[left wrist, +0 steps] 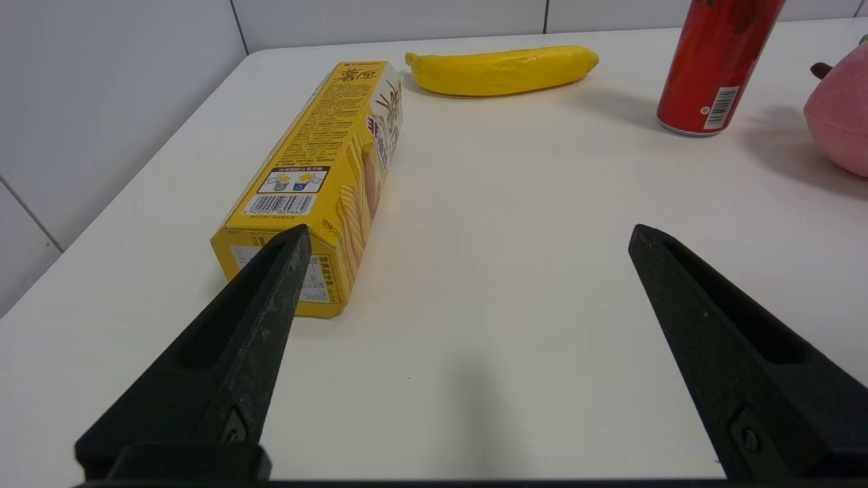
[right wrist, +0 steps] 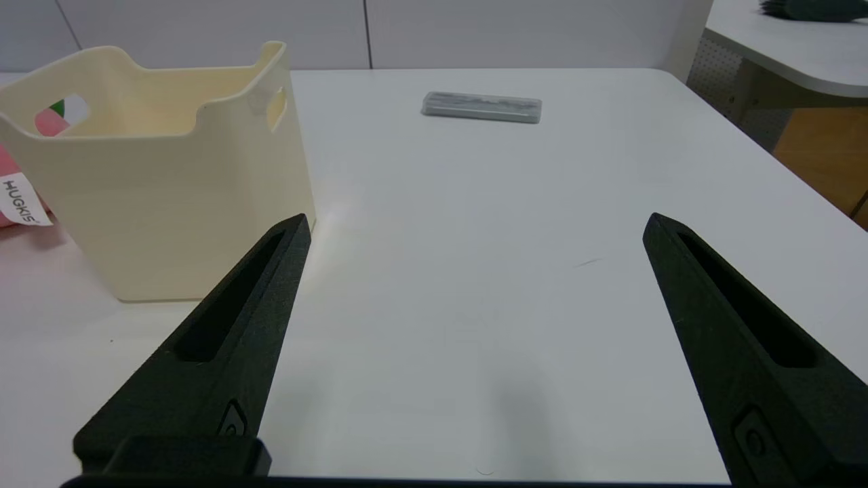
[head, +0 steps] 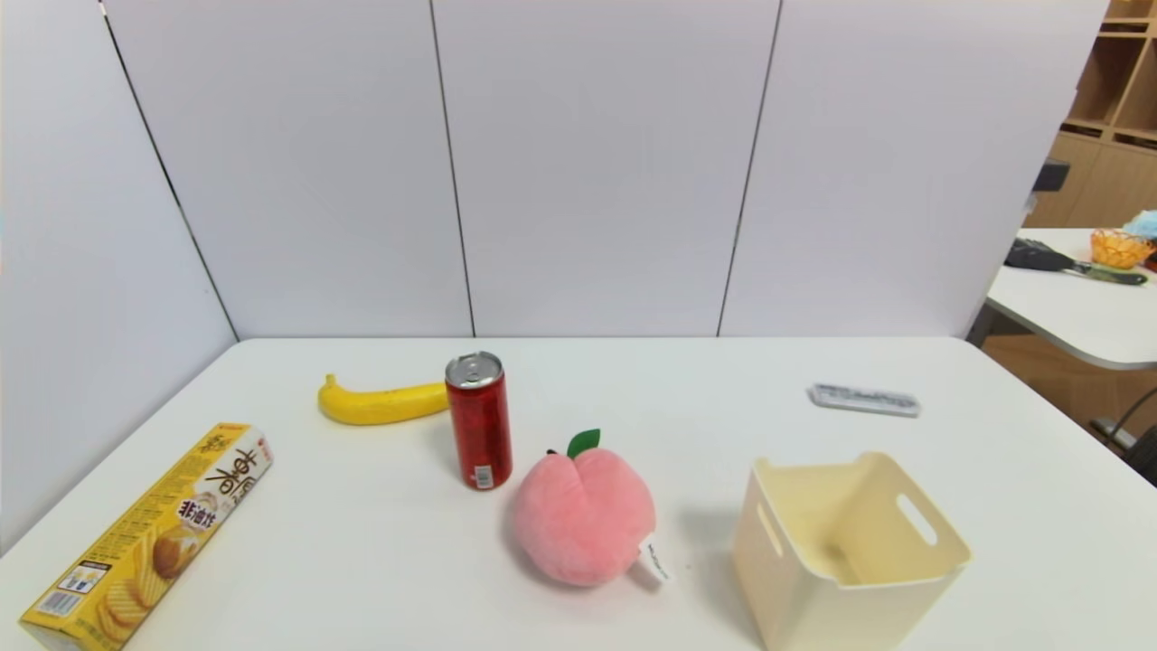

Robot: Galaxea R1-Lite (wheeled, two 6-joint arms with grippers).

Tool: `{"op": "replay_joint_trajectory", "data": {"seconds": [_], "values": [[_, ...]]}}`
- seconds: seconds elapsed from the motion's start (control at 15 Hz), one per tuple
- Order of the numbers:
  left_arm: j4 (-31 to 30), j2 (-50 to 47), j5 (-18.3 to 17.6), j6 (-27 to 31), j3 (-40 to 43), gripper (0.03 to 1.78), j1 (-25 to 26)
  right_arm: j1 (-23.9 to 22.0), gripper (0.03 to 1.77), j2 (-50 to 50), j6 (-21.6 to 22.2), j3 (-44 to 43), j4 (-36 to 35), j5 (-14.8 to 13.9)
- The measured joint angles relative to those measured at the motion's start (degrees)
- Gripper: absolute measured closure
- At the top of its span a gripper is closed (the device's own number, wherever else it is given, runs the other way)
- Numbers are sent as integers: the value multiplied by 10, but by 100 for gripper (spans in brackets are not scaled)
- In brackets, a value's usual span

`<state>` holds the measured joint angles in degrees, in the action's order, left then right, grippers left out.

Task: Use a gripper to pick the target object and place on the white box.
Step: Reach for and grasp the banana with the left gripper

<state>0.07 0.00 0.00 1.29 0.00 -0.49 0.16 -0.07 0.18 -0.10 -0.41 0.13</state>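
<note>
The target object, a curved yellow banana point(head: 381, 403) point(left wrist: 502, 69), lies on the white table at the far left, its right end just behind a red can. The cream-white box point(head: 845, 551) point(right wrist: 156, 176) stands open-topped and empty at the near right. Neither arm shows in the head view. My left gripper point(left wrist: 468, 234) hovers low over the table's near left with its jaws wide open and only bare table between them, the banana well ahead of it. My right gripper point(right wrist: 478, 224) is open too, beside the box, holding nothing.
A red can point(head: 478, 421) point(left wrist: 715, 64) stands by the banana, a pink plush peach point(head: 583, 515) point(left wrist: 841, 115) between can and box. A long yellow snack carton point(head: 149, 535) point(left wrist: 325, 176) lies near the left edge. A flat grey remote-like thing point(head: 863, 400) point(right wrist: 482, 107) lies far right.
</note>
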Motion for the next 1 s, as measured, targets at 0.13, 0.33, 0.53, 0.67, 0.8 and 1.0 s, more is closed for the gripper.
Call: {"op": "replay_joint_trajectory", "data": {"seconds": [0.13,0.33,0.53,0.67,0.8,1.0], "values": [[0,0,0,0,0,12,0,0,10,0,0,0,0,0],[0,0,0,0,0,12,0,0,10,0,0,0,0,0],[-1,0,9,-16,0,12,0,0,10,0,0,0,0,0],[-1,1,11,-24,0,12,0,0,10,0,0,0,0,0],[1,14,11,-13,-3,12,0,0,10,0,0,0,0,0],[14,93,9,21,-60,12,0,0,10,0,0,0,0,0]]}}
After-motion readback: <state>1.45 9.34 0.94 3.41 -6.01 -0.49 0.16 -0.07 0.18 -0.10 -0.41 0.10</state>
